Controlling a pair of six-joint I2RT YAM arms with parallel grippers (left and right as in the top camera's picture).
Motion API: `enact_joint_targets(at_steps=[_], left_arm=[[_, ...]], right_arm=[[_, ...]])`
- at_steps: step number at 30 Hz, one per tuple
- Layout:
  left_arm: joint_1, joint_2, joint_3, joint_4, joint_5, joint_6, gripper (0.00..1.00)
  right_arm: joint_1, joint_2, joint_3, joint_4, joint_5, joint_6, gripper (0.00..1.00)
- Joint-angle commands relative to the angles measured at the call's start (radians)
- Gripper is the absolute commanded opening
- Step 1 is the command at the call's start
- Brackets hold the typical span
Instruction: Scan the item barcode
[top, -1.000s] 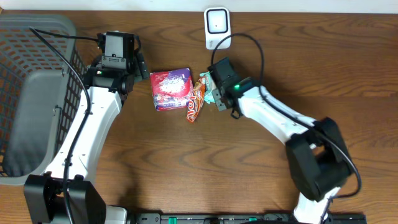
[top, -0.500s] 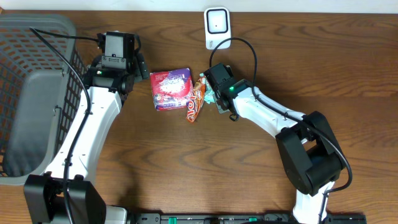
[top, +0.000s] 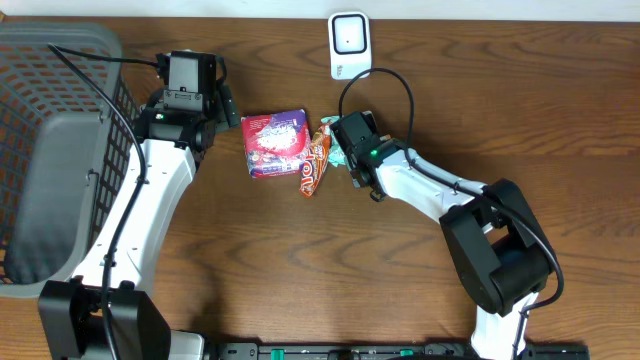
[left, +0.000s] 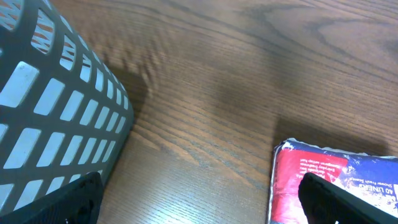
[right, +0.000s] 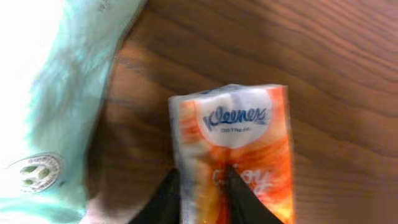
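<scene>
On the wooden table (top: 500, 100), Kleenex pack (right: 236, 143) tight between the right fingers (right: 160, 200).

Kleenex pack (right: 230, 143): orange/white, flat on table, logo end away from R gripper (right: 202, 198), near end pinched btwn its fingertips. Mint-green pouch (right: 56, 124): flat, just beside R gripper. Red/purple pack (top: 274, 144): flat, corner by L gripper (left: 199, 202). White scanner (top: 348, 42): beyond R gripper, apart.

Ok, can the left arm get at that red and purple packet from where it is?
Probably yes. The left gripper is open beside the red and purple packet, with bare table between them; the right gripper and Kleenex pack are on its far side.
</scene>
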Motion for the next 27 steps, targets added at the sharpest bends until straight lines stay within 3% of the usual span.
enact_joint_targets(at_steps=[1,5,10,21,27], left_arm=[[0.002,0.002,0.006,-0.002,-0.013,0.013,0.99],[0.002,0.002,0.006,-0.002,-0.013,0.013,0.99],[0.002,0.002,0.006,-0.002,-0.013,0.013,0.99],[0.002,0.002,0.006,-0.002,-0.013,0.013,0.99],[0.002,0.002,0.006,-0.002,-0.013,0.013,0.99]], right_arm=[[-0.001,0.014,-0.031,-0.009,-0.026,0.034,0.02],[-0.007,0.006,-0.005,-0.024,-0.034,0.105,0.01],[-0.058,-0.021,0.071,-0.087,-0.178,0.106,0.01],[-0.360,-0.044,0.177,-0.138,-1.004,0.041,0.01],[-0.496,-0.044,0.175,-0.169,-1.264,0.018,0.01]])
